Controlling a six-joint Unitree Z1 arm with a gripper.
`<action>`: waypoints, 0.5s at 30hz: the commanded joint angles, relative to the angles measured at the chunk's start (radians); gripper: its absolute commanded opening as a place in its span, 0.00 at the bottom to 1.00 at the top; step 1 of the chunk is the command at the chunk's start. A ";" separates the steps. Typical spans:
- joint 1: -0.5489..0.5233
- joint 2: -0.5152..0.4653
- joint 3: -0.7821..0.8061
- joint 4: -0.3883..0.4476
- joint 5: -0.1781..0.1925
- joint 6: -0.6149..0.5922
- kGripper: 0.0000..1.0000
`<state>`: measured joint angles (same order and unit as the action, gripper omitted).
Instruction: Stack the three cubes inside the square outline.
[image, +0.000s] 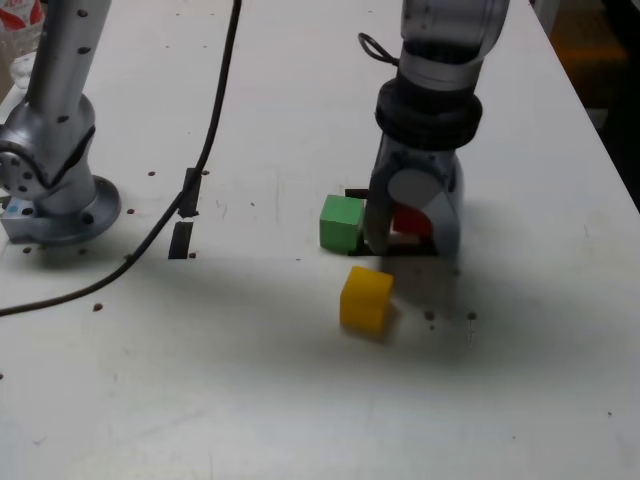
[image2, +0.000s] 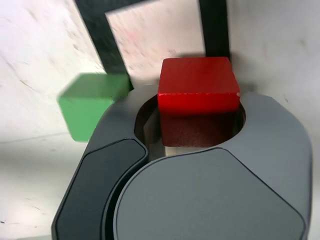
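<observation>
In the exterior view, the green cube (image: 341, 224) is sitting just left of my claw (image: 411, 238); moving left could be knocking it. The yellow cube (image: 366, 299) is waiting in front. My claw is squeezing the red cube (image2: 200, 82) over the square outline's (image2: 215, 30) edge, so letting go here could be leaving it crooked.

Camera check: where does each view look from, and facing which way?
Exterior: off the arm, above the table, angled down; the lower arm and claw enter from the top.
Wrist: on the wrist, looking past the claw's fingers at the tabletop.
Shared: claw, red cube, green cube, black tape outline.
</observation>
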<state>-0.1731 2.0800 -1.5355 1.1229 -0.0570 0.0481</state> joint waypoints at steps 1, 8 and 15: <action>0.011 -0.011 0.011 0.002 0.006 -0.001 0.05; 0.027 -0.022 0.057 0.006 0.011 -0.001 0.05; 0.030 -0.029 0.075 0.008 0.006 -0.004 0.05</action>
<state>-0.1457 2.0599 -1.4620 1.1316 -0.0494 0.0460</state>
